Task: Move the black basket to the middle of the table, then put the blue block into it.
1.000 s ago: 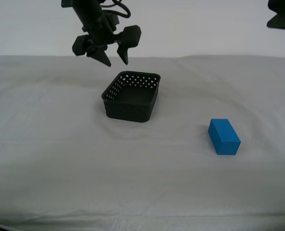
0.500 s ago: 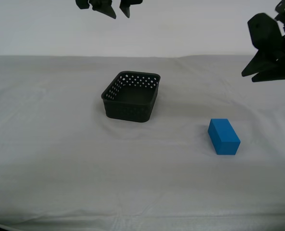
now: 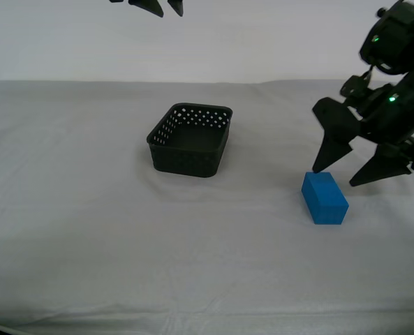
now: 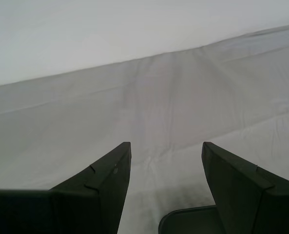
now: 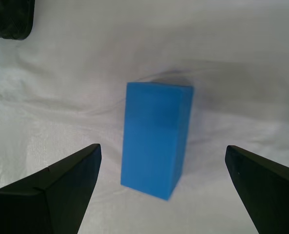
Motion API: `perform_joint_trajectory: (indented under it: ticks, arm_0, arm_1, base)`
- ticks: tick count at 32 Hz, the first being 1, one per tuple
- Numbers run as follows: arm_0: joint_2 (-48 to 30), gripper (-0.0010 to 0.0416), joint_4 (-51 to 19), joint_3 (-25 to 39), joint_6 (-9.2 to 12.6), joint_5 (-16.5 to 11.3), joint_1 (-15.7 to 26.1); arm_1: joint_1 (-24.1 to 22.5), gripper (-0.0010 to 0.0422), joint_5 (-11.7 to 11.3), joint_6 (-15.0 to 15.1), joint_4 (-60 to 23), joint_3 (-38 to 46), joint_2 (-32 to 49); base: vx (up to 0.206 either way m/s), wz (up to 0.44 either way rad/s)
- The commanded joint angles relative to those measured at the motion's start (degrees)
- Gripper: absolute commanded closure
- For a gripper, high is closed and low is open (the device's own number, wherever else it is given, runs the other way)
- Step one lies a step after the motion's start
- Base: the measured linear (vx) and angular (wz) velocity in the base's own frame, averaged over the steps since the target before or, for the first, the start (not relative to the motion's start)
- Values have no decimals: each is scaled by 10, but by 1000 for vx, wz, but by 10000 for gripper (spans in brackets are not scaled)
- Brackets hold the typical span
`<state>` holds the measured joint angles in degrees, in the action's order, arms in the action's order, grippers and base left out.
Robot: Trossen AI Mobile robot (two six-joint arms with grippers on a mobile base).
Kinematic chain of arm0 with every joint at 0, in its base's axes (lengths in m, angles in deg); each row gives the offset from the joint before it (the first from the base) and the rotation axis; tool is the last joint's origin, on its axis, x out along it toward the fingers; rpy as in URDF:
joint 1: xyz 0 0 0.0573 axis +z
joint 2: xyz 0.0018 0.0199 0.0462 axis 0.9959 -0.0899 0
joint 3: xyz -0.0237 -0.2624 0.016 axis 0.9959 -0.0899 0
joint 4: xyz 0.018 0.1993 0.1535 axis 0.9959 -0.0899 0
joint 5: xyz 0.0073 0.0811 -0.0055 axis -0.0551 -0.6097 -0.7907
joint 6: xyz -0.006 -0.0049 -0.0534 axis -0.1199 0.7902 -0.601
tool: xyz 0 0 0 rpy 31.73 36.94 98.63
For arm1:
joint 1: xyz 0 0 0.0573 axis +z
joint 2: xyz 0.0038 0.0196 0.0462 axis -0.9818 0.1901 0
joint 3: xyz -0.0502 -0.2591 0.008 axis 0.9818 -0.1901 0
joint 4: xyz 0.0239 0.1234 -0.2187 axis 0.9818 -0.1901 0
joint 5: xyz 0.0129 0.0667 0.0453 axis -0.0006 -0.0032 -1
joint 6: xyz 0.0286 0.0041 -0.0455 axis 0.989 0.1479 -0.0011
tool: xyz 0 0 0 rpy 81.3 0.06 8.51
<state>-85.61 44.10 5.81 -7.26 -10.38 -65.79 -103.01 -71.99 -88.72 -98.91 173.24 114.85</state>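
- The bench (image 3: 88,230) is wide and flat under a slightly wrinkled pale grey-white cloth; no writing shows on anything.
- The black basket (image 3: 190,139) is squarish with hole-patterned sides and a rounded rim, standing upright and empty near the bench's middle.
- My first gripper (image 3: 355,174) hangs just above the blue block, jaws spread wide with the tips pointing down, not touching it.
- My second gripper (image 4: 164,152) is high above the basket, jaws spread, nothing between them.
- The blue block (image 3: 325,198) is a smooth, plain bright-blue brick lying flat on the bench, well apart from the basket toward the exterior view's right.
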Motion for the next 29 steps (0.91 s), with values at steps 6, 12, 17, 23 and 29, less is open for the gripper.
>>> perform_joint_trajectory:
  ticks: [6,12,17,23,29]
  arm_0:
    - [-96,53,8,50,-2,4,51]
    - [-149,56,-6,71,2,37,58]
    - [-170,96,-15,76,3,59,58]
    - [-171,297,-16,80,0,69,58]
    - [-170,402,-39,118,-3,55,58]
  arm_1:
    - [3,218,0,18,-28,1,0]
    - [4,218,0,24,-35,1,0]
    - [5,218,0,26,-35,1,0]
    - [5,218,-1,26,-35,1,0]
    - [4,218,-1,26,-34,1,0]
  base:
    - [0,0]
    - [0,0]
    - [0,0]
    - [0,0]
    - [0,0]
